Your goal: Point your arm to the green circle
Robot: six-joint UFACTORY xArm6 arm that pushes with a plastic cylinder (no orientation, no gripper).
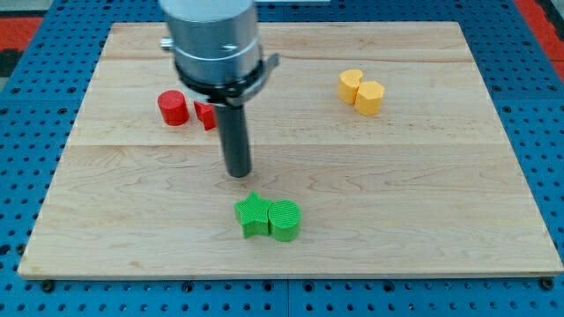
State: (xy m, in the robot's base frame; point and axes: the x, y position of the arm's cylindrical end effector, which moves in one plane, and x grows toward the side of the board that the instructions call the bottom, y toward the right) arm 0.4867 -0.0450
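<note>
Rod only, no gripper, so nothing grasped; my tip [239, 173] rests on bare board [423, 220] at frame centre, just above-left of green circle [285, 220]. Green star [254, 216] touches circle's left. Red cylinder [174, 108], half-hidden red block [206, 114] upper left; two yellow blocks [361, 91] upper right.

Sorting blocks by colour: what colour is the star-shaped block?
Green star block, clear in the camera view.
</note>
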